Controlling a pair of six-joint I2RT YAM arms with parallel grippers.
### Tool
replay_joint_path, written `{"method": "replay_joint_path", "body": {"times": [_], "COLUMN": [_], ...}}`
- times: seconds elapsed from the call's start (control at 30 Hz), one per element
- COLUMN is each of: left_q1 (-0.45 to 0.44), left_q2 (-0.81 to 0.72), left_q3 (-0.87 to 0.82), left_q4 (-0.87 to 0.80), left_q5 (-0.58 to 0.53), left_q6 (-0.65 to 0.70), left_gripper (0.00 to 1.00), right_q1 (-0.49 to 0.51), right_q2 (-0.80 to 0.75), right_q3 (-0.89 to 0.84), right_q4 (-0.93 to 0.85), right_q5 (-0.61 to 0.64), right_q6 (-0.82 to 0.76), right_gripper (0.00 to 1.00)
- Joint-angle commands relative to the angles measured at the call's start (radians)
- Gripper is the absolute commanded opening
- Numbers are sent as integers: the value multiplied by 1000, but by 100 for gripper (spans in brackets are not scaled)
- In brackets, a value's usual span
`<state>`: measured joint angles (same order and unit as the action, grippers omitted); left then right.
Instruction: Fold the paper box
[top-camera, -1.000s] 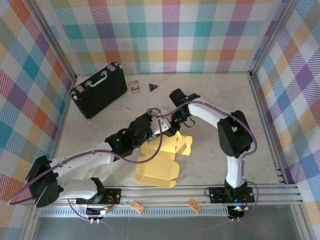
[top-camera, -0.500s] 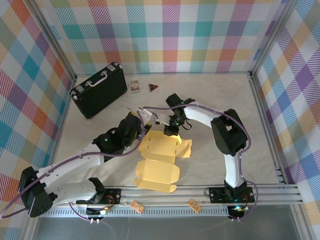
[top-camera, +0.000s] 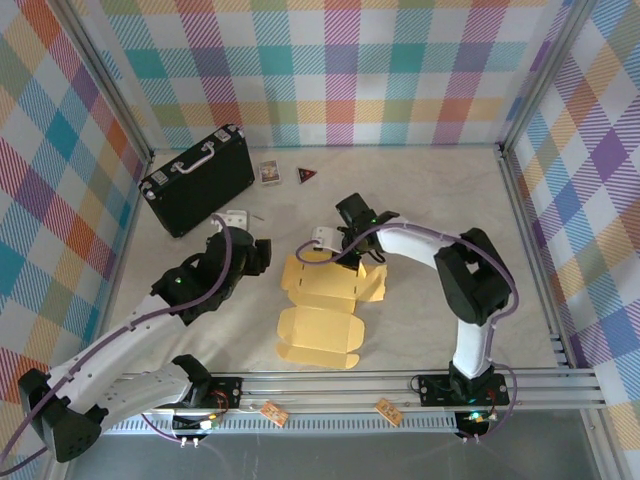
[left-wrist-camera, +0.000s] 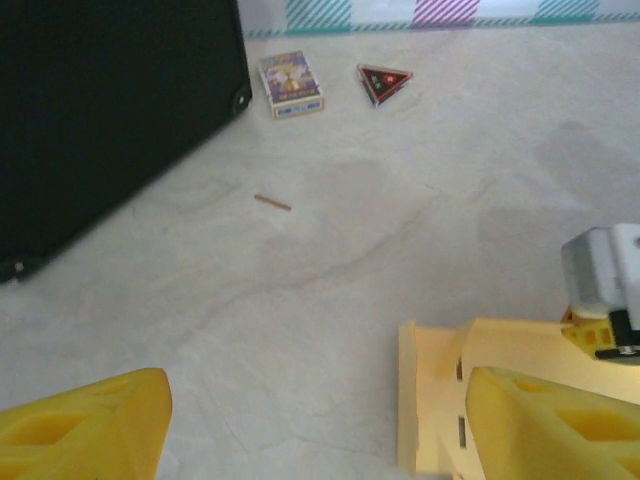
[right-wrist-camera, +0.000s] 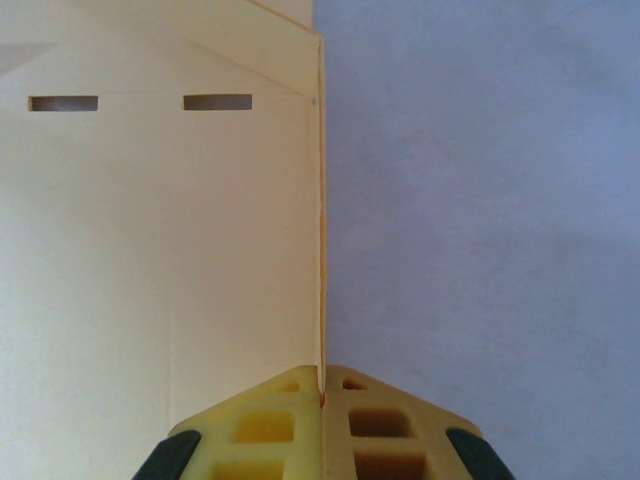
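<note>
Pinching a flap (right-wrist-camera: 321, 220) of the paper box (top-camera: 320, 310) — lying on the table (top-camera: 450, 200) toward its near edge — with the right gripper (right-wrist-camera: 322, 385), the left gripper (left-wrist-camera: 315, 425) spread alongside; ideally folding squarely along the crease.

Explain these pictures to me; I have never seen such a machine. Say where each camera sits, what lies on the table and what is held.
These are two robot arms bolted at the near edge of a table, each ending in a two-finger tool. The wide picture comes from a camera above and behind them; the other two come from cameras on the wrists, looking along each arm's own fingers. On the table lies a mostly flat mustard-yellow paper box, not yet folded up. Farther back lie a black hard case, a small printed card box, a dark triangle and a thin stick. The right tool is shut on a raised edge of the paper box. The left tool is open, holding nothing, beside the paper box.
</note>
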<state>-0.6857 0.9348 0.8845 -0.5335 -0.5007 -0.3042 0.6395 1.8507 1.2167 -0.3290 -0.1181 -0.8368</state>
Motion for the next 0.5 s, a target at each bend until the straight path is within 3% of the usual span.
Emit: {"method": "replay_joint_path", "body": {"times": [0.0, 0.2, 0.37, 0.47], "left_q1": [42, 77, 126, 153], "left_q2": [-49, -110, -118, -116], "left_q3": [-44, -123, -189, -218], "left_q4": [-60, -23, 42, 70], "left_q5": [114, 183, 241, 263], "left_q6": [-134, -177, -209, -225], "left_gripper": [79, 84, 86, 86], "right_q1": [13, 74, 147, 197], "right_q2": [-102, -235, -234, -180], "right_q3": [-87, -283, -455, -550], "right_q4": [261, 593, 947, 1256], "right_q5": [101, 194, 284, 365], "right_q6": [-67, -226, -361, -444], "right_gripper": [0, 0, 0, 0]}}
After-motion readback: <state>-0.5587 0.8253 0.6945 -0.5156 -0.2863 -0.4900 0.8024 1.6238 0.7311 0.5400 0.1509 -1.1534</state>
